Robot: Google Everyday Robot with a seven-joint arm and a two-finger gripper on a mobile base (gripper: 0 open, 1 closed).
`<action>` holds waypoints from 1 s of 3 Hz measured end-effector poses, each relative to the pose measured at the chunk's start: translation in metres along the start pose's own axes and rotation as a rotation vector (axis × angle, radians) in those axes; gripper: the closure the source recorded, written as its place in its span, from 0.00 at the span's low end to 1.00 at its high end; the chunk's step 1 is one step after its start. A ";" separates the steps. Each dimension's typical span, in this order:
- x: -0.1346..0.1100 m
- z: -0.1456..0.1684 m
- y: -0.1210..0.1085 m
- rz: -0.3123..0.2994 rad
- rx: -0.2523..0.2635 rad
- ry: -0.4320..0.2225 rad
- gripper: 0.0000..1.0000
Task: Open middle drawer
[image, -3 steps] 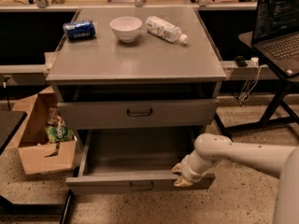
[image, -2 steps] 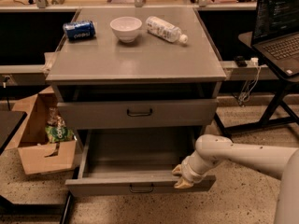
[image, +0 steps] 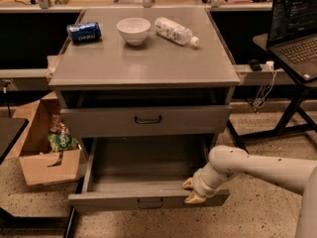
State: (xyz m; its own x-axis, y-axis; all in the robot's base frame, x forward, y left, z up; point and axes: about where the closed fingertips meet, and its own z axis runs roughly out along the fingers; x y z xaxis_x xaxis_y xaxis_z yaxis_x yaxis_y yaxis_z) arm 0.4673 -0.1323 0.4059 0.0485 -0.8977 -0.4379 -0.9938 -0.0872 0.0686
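Note:
The middle drawer [image: 114, 122] is a wide grey panel with a small dark bar handle [image: 147, 119]. It sits under a dark gap below the cabinet top and stands only slightly proud of the cabinet. Below it the bottom drawer [image: 143, 165] is pulled far out and looks empty. My gripper [image: 191, 191] is low at the right end of the bottom drawer's front panel, well below and to the right of the middle drawer's handle. Its cream fingertips [image: 188, 184] are spread, one on each side of that panel's top edge.
On the cabinet top [image: 143, 63] lie a blue can [image: 83, 31], a white bowl [image: 133, 30] and a clear plastic bottle [image: 174, 30]. An open cardboard box [image: 42, 152] with a green bag stands on the floor at left. A laptop [image: 294, 19] on a dark stand is at right.
My gripper has edged slightly outward with the bottom drawer's front. The bottom drawer is a little further out; the middle drawer stands as before.

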 end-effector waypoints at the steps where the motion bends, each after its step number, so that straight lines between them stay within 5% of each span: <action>1: 0.000 0.000 0.000 0.000 0.000 0.000 0.57; 3: 0.000 0.000 0.000 0.000 0.000 0.000 0.05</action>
State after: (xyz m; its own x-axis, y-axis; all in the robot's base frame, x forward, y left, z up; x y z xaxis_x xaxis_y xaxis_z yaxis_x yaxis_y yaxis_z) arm 0.4672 -0.1323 0.4059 0.0485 -0.8977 -0.4380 -0.9938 -0.0872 0.0687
